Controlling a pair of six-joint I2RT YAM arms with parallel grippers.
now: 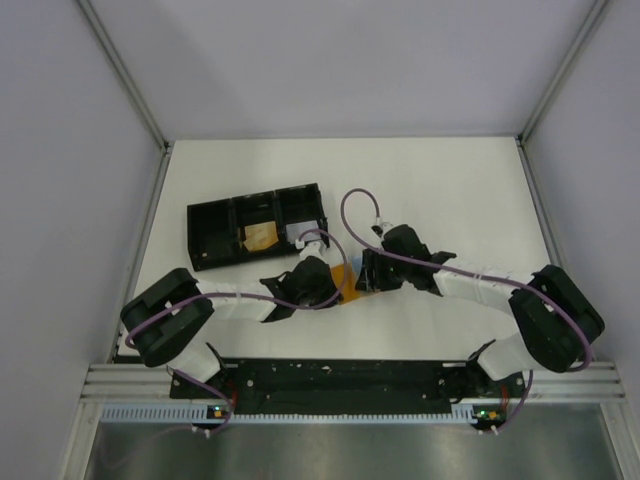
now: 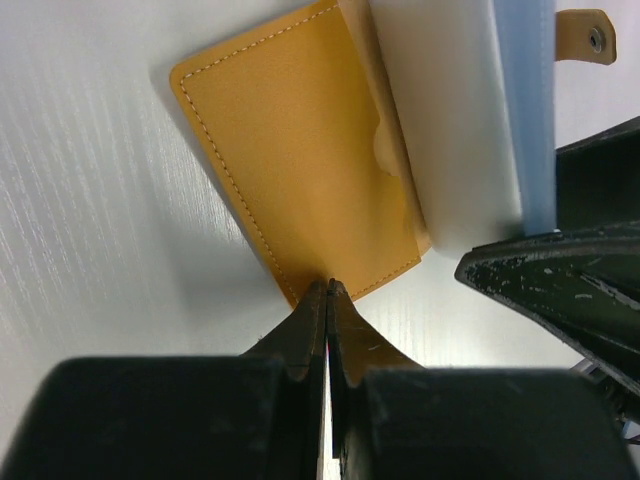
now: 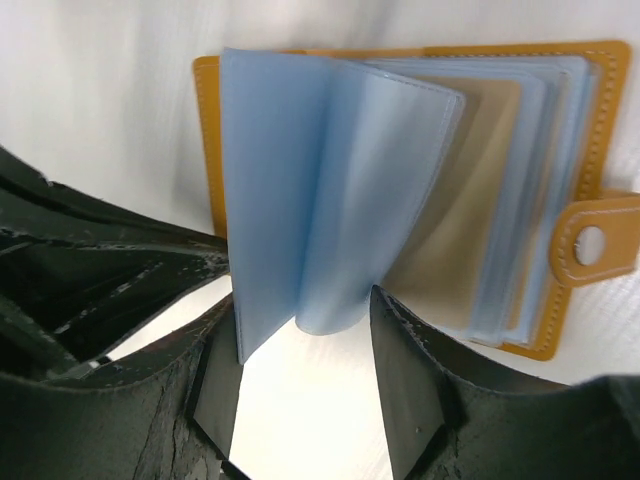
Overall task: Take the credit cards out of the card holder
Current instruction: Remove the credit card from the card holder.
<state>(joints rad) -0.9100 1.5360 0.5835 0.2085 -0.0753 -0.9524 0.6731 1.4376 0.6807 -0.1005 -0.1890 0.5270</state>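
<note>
The orange-tan card holder [image 3: 575, 150] lies open on the white table, its snap tab [image 3: 590, 245] at the right. Pale blue leaves [image 3: 270, 190] fan up from it; I cannot tell cards from sleeves. My right gripper [image 3: 305, 335] is open, and a curled blue leaf hangs between its fingers [image 3: 405, 370]. My left gripper [image 2: 328, 288] is shut, its tips set on the near edge of the holder's cover [image 2: 300, 150]. In the top view both grippers, left [image 1: 318, 283] and right [image 1: 372, 272], meet over the holder [image 1: 346, 281].
A black three-compartment tray [image 1: 210, 232] lies behind the left gripper, with a tan item [image 1: 260, 237] in its middle compartment. Grey walls close in the table on three sides. The right gripper's finger [image 2: 560, 290] shows at the right of the left wrist view.
</note>
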